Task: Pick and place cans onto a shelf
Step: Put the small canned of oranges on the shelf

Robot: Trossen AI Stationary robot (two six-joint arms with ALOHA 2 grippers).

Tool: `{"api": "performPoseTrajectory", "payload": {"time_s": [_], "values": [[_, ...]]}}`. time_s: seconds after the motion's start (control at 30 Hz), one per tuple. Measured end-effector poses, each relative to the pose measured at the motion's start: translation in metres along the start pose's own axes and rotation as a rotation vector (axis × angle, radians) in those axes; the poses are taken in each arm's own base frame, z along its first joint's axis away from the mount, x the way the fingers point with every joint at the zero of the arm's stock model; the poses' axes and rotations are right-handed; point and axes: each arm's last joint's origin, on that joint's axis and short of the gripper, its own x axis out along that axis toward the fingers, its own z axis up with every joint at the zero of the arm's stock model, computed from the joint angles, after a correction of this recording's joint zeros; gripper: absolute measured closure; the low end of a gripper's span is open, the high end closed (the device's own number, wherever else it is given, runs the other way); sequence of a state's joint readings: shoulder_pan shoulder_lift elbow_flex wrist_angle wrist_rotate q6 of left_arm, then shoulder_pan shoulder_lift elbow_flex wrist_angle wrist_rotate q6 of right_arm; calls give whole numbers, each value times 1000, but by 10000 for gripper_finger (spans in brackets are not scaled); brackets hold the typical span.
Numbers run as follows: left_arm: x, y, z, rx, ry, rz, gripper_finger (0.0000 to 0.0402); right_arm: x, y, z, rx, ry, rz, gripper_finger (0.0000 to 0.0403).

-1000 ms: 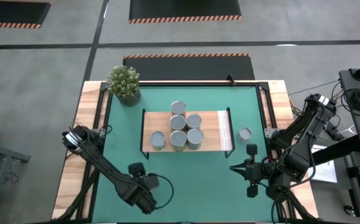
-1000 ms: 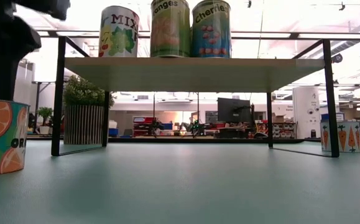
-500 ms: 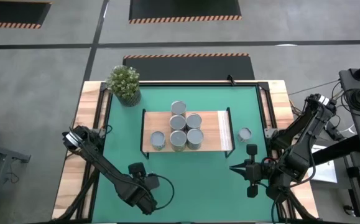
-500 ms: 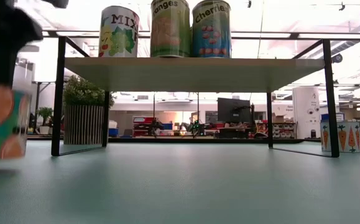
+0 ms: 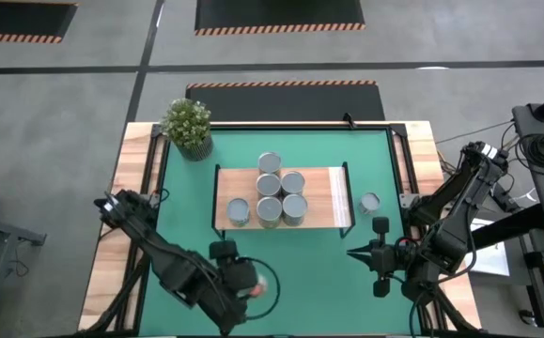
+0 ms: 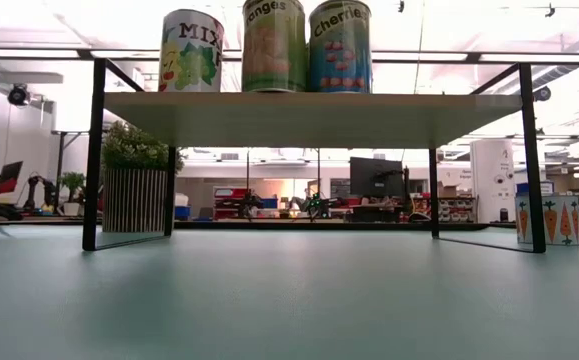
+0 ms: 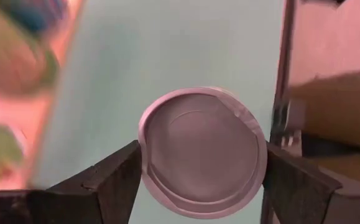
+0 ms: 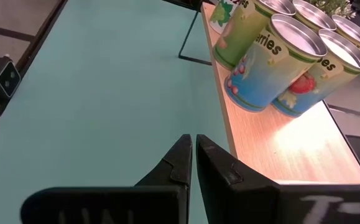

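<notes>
My left gripper is raised over the green mat's near left part and is shut on a can. That can's silvery round top faces the left wrist camera, and it is out of the low view. The shelf, a light-wood board on a black frame, stands mid-table with several cans upright on it. Another can stands on the mat just right of the shelf. My right gripper is shut on nothing and hovers at the near right, pointing toward the shelf. My left gripper pinches the can between its two fingers, one on each opposite side of the wall just below the top rim. The fingers come slanting down from above. The can is lifted clear of the mat, its top facing up toward the wrist.
A potted plant stands at the mat's far left corner. In the low view the shelf's black legs and the carrot-labelled can stand on the mat. Bare green mat lies between the shelf and the near edge.
My left gripper has risen with the orange-labelled can and shifted a little toward the table's right. The can stood on the mat a second ago. It is now lifted clear and has left the low view.
</notes>
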State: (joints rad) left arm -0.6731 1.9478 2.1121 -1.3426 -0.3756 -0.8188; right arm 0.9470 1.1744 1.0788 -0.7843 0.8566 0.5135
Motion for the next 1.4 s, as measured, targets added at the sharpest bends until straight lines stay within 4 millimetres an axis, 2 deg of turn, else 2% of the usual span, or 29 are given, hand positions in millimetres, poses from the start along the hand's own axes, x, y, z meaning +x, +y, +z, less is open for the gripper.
{"api": "performPoseTrajectory", "payload": {"time_s": [0.17,0.33,0.47,0.8,1.0,1.13,1.23,1.4], "values": [[-29,8,39,82,-162,-37,123,0,-1,-2,-16,12,-6,390],[-20,26,58,153,-224,-48,123,-6,0,-4,-26,-1,7,390],[-14,43,70,181,-271,70,123,-13,2,-5,-35,-31,7,390],[1,59,121,323,-536,124,122,-28,7,-10,-65,-94,10,390],[23,79,141,331,-544,191,122,-30,8,-10,-68,-98,16,390],[49,89,150,313,-512,228,122,-30,8,-10,-65,-100,16,390],[71,91,153,312,-486,243,122,-30,8,-10,-64,-101,16,390],[94,93,155,315,-449,262,122,-29,8,-11,-66,-103,9,390]]}}
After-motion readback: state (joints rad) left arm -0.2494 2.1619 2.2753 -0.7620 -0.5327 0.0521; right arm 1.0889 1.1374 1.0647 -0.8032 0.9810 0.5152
